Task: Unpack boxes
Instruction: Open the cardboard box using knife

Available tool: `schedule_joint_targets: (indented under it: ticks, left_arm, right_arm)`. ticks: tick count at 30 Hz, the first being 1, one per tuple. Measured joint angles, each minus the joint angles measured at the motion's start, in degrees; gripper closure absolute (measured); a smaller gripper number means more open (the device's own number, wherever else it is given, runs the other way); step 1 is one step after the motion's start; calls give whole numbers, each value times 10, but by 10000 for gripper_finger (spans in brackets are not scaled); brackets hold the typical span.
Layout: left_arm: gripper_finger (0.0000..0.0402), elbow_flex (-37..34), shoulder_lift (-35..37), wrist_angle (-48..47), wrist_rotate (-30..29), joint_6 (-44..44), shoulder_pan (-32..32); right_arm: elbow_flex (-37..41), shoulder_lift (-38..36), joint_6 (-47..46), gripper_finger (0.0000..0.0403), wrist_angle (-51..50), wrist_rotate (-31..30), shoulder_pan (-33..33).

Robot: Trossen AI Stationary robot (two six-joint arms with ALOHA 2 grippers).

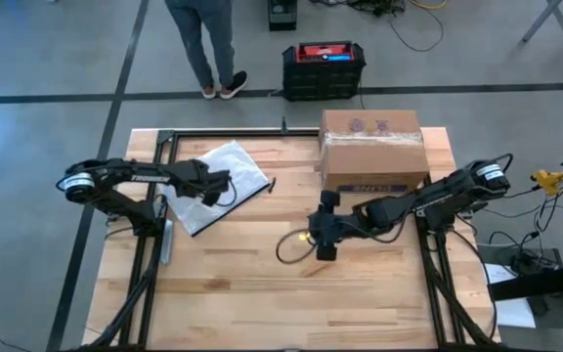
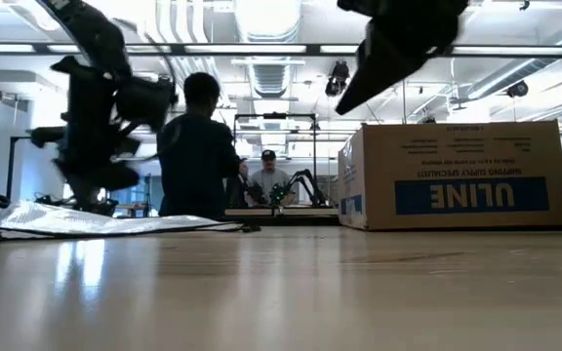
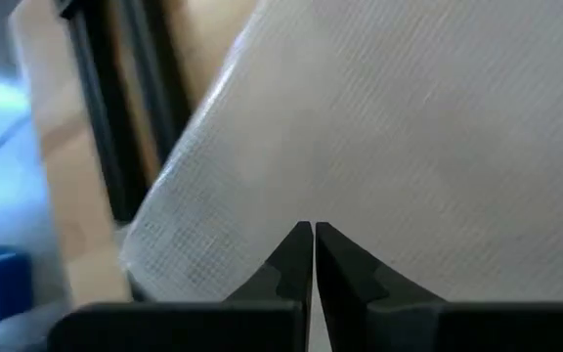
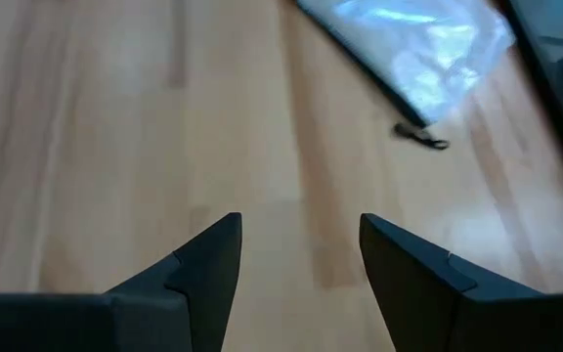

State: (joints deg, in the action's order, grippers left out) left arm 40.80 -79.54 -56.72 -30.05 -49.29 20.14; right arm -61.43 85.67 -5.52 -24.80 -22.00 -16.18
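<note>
- While my right arm reaches in from the table's right side, my right gripper (image 1: 324, 225) hangs over bare wood near the table's middle, fingers (image 4: 213, 259) spread apart w/ nothing between them, only tabletop (image 4: 115, 147) showing thru the gap.
- Just beside that gripper, above the wood, hangs its own thin dark cable loop (image 1: 291, 246) w/ a small yellowish spot at it; can't tell what the spot is.
- On the left, my left gripper (image 1: 225, 182) sits over the clear plastic bag (image 1: 218, 186), fingers (image 3: 296, 256) pressed together tip to tip. Left wrist view shows the bag's whitish woven-looking surface (image 3: 409, 137) right past the tips; can't tell if any film is caught between them.
- The bag lies flat on the left half of the table, one corner pointing toward the middle, w/ a small dark bit (image 4: 420, 137) on the wood just off that corner.
- Farther back, the cardboard box (image 1: 372, 150) stands on the table's far right corner, flaps shut w/ tape along the top, blue ULINE label (image 2: 471, 195) facing the near side. It's well apart from both grippers, nothing touching it.
- Beyond the table's far edge, on the floor, sits a black-and-red case (image 1: 323, 66).
- Left of that case a person (image 1: 206, 44) stands on the floor; low view shows a person's back (image 2: 198, 151) behind the bag.
</note>
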Motion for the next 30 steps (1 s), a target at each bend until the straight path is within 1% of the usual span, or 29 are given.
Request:
schedule_joint_targets:
  ticks: [3, 5, 7, 10, 12, 16, 20, 22, 23, 25, 30]
  left_arm:
    - [402, 9, 1, -23, 42, -2, -7]
    - [402, 16, 1, -34, 93, -15, -21]
    - [402, 22, 2, -73, 152, -26, -38]
    - [402, 34, 1, -110, 222, -44, -92]
    - [401, 41, -2, -138, 264, -44, -137]
    - [402, 49, -13, -157, 344, -43, -221]
    - [402, 42, -35, -177, 436, -12, -279]
    - [402, 35, -58, -206, 459, -4, -291]
    - [402, 32, -69, -222, 461, 3, -292]
    - [402, 25, -92, -249, 461, 26, -291]
    - [402, 18, -151, -249, 444, 59, -290]
  right_arm:
    - [9, 0, 4, 208, 0, 0, -24]
    - [21, 0, 4, 208, -3, 0, -43]
    - [33, 0, 4, 208, -2, 0, -57]
    - [56, 0, -1, 209, 4, -6, -78]
    - [74, 0, -5, 208, 30, -15, -84]
    - [104, 1, -2, 209, 85, -21, -91]
    - [126, 3, 2, 208, 148, -21, -92]
    - [129, 6, 1, 208, 170, -21, -93]
    - [129, 8, 1, 208, 176, -21, -94]
    - [130, 11, -1, 208, 191, -21, -96]
    - [130, 12, -9, 208, 206, -21, -109]
